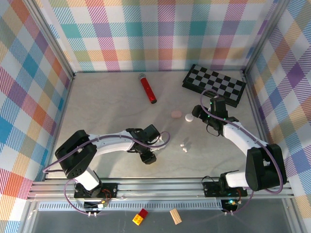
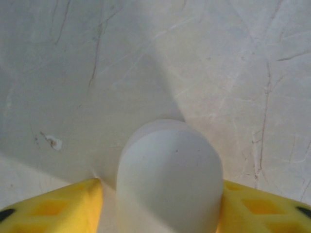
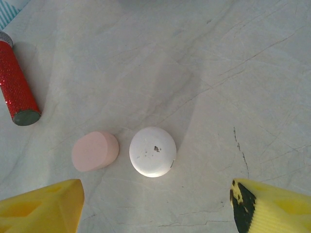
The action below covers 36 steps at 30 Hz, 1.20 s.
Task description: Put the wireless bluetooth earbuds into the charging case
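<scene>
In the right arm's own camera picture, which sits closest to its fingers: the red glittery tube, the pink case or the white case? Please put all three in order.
Measured from the right fingers, nearest first:
1. white case: straight ahead, in line with the gap between them.
2. pink case: just left of the white one.
3. red tube: far left, near the picture's edge.

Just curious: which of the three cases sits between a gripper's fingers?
The white case between the left gripper's fingers; the pink case and second white case lie untouched.
</scene>
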Each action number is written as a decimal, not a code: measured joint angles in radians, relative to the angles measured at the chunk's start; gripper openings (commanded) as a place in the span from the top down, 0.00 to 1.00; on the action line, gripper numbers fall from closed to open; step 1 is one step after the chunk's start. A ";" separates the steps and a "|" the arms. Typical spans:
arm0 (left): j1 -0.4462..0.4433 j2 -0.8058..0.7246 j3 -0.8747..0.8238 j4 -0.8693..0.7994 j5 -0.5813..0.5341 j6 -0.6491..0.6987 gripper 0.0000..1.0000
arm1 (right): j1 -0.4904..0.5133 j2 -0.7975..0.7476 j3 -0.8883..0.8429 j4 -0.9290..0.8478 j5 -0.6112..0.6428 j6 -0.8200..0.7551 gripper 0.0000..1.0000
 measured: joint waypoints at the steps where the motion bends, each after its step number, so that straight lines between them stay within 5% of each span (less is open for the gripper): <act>1: 0.000 0.000 0.001 0.000 0.000 0.003 0.59 | 0.000 0.000 0.000 -0.001 0.000 -0.002 0.22; 15: 0.000 -0.023 0.000 0.027 0.001 0.029 0.64 | 0.000 -0.101 -0.010 -0.051 -0.058 -0.027 0.23; 29: 0.010 -0.200 -0.081 0.436 0.052 0.087 0.64 | 0.010 -0.246 -0.033 -0.138 -0.657 -0.052 0.26; 36: 0.010 -0.253 -0.100 0.559 0.071 0.103 0.64 | 0.122 -0.224 -0.046 -0.154 -0.769 -0.048 0.27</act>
